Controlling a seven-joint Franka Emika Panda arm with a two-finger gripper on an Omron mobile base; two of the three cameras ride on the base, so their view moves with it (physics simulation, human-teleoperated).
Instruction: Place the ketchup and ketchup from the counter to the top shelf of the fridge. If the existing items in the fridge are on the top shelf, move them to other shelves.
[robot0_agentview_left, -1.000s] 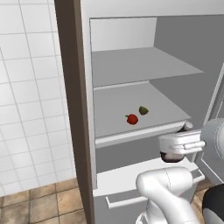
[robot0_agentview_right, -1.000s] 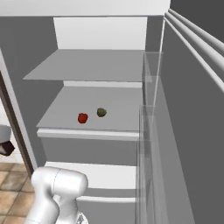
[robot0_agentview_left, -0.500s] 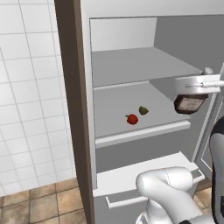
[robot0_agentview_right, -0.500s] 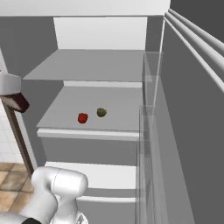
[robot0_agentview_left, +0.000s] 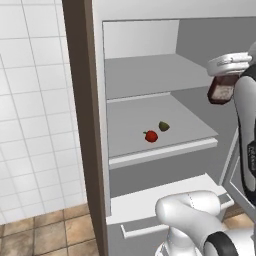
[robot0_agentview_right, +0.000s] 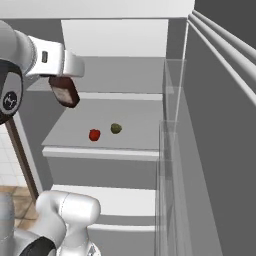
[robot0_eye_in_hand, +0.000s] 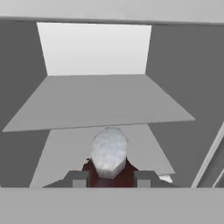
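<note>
gripper clamped on ketchup bottle, bottle hanging below hand, in front of top shelf, apart.

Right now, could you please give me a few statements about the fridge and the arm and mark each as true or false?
1. The gripper holds a ketchup bottle in its fingers. True.
2. The red fruit and the olive-brown fruit lie on the top shelf. False: they lie on the shelf below it.
3. The held bottle already stands on the top shelf. False: it hangs in the air in front of the fridge, clear of the shelves.
4. The two fruits lie close together but apart. True.
5. The fridge is open. True.
</note>
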